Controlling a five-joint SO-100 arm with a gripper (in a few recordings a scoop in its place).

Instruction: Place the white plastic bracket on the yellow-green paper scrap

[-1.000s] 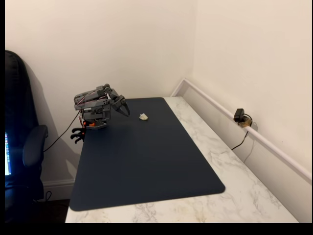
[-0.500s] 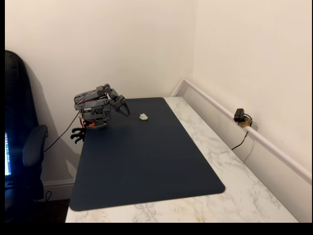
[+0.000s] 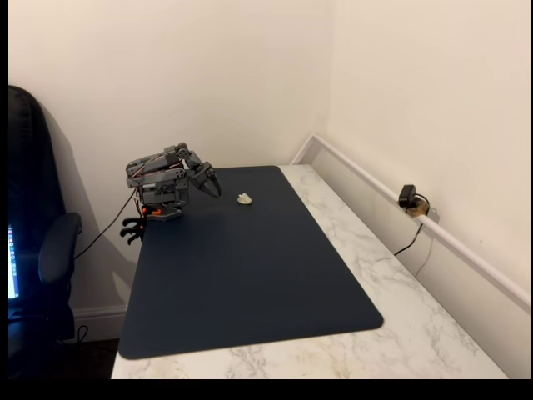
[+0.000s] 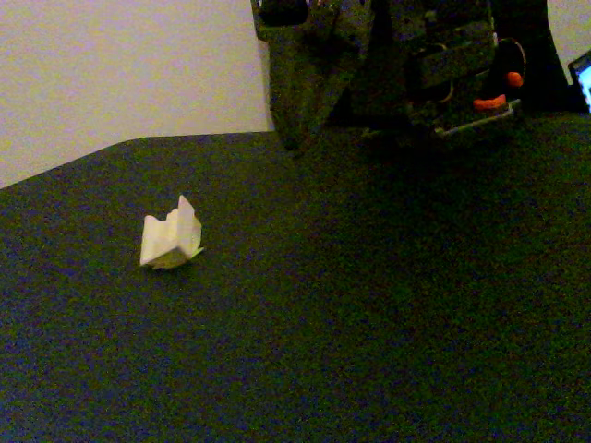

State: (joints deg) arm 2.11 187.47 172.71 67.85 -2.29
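The white plastic bracket (image 3: 244,198) lies on the dark mat (image 3: 250,275) near its far edge. Close up, the bracket (image 4: 172,238) stands tilted, and a thin yellow-green paper scrap (image 4: 172,264) peeks out under its lower edge, touching it. My gripper (image 3: 216,190) hangs folded back at the arm's base, left of the bracket and apart from it. Its fingers come together in one point with nothing between them. In the low fixed view the gripper (image 4: 294,137) is a dark shape at the top, right of the bracket.
The arm's base (image 3: 160,204) is clamped at the mat's far left corner. A marble tabletop (image 3: 391,292) runs along the right, with a small camera (image 3: 410,198) on the wall ledge. A dark chair (image 3: 37,250) stands at the left.
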